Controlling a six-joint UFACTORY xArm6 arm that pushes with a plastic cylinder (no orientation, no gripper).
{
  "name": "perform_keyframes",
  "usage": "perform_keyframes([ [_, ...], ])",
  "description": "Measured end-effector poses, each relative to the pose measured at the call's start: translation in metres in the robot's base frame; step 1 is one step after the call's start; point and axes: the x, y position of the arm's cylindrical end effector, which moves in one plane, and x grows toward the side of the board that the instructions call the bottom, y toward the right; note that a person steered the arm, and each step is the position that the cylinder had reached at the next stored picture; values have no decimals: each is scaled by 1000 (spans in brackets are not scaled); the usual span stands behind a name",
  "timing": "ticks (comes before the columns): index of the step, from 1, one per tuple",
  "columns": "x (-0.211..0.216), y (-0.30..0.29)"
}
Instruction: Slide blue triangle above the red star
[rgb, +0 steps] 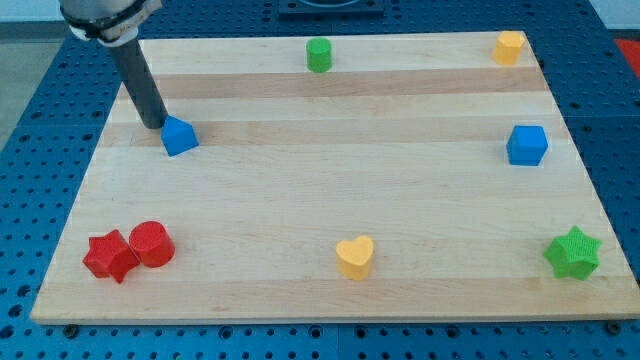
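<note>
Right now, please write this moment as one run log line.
my tip: touching blue triangle, its upper-left | red star: bottom-left, beside red cylinder | triangle far above star

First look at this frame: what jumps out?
The dark rod at the view's upper left, my tip right beside the blue triangle, on its left. At the lower left, the red star sits against a red cylinder. The other blocks lie scattered along the wooden board's edges.

The blue triangle (179, 135) lies near the surface's left edge toward the top; the red star (109, 255) sits at the bottom-left corner.
</note>
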Motion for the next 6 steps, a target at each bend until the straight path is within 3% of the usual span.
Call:
perform_keyframes([
  [2, -30, 13],
  [4, 27, 49],
  [6, 106, 17],
])
